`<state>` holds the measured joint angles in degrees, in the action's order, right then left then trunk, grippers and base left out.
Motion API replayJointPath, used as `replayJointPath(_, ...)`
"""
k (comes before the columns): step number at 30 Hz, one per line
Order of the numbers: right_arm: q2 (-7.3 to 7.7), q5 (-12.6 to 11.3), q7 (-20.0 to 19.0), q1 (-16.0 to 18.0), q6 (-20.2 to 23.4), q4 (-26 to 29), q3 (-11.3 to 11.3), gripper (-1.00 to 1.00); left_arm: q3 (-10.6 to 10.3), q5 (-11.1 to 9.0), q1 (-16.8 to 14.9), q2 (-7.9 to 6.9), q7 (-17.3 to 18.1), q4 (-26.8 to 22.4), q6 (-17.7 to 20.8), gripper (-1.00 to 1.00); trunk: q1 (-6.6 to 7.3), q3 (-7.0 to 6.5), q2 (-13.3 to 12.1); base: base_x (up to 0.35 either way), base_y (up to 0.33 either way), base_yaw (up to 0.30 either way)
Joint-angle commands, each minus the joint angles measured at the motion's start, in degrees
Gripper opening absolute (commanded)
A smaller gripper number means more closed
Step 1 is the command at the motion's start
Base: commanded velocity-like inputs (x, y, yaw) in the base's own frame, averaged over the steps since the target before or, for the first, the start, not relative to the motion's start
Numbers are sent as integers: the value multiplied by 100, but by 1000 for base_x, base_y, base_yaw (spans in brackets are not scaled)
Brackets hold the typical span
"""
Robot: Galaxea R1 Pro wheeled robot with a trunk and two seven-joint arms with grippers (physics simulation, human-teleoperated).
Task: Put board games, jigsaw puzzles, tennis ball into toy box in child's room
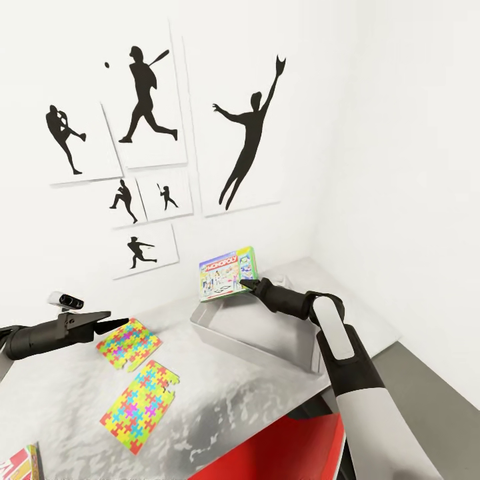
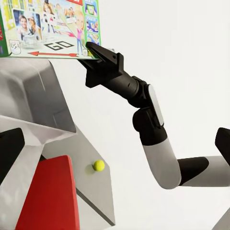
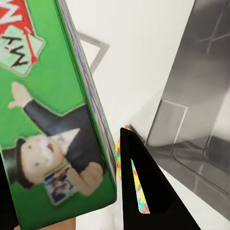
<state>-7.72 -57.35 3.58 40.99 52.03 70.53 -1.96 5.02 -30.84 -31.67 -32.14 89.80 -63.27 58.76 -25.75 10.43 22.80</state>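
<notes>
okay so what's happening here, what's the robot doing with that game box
The right end effector is pinching a green-and-white Monopoly board game by its edge and holding it up over the light grey toy box on the table. The left end effector hovers with nothing in it, beside the two jigsaw puzzles, which lie flat on the tabletop. A tennis ball shows in the left wrist view. Another printed box peeks in at the table's near corner.

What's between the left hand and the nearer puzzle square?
Nothing. In the head view the left hand hangs right at the edge of the puzzle square, with bare table around.
</notes>
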Motion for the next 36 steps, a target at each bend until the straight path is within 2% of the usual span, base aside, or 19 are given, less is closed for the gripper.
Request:
replayJointPath(1, -2, -41, 37, 5, 18, 5, 2, -100, -3, -1, -5, -3, 20, -1, 62, 100, -4, 12, 12, 0, 0, 0)
replayJointPath(24, 5, -61, 71, 32, -241, -124, 31, -100, -1, 5, -1, -10, 20, -1, 48, 100, -4, 12, 12, 0, 0, 0)
replayJointPath(26, 6, -63, 72, 32, -235, -183, 156, -100, -1, 6, -2, -11, 20, -1, 48, 100, -4, 12, 12, 0, 0, 0)
replayJointPath(31, 28, -72, 67, 32, -89, -338, 963, -100, -1, 7, -2, -11, 20, -1, 53, 100, -4, 12, 12, 0, 0, 0)
replayJointPath(36, 274, -121, 53, 36, 588, -338, 1670, -100, -1, 1, -3, -9, 20, -1, 64, 100, -4, 12, 12, 0, 0, 0)
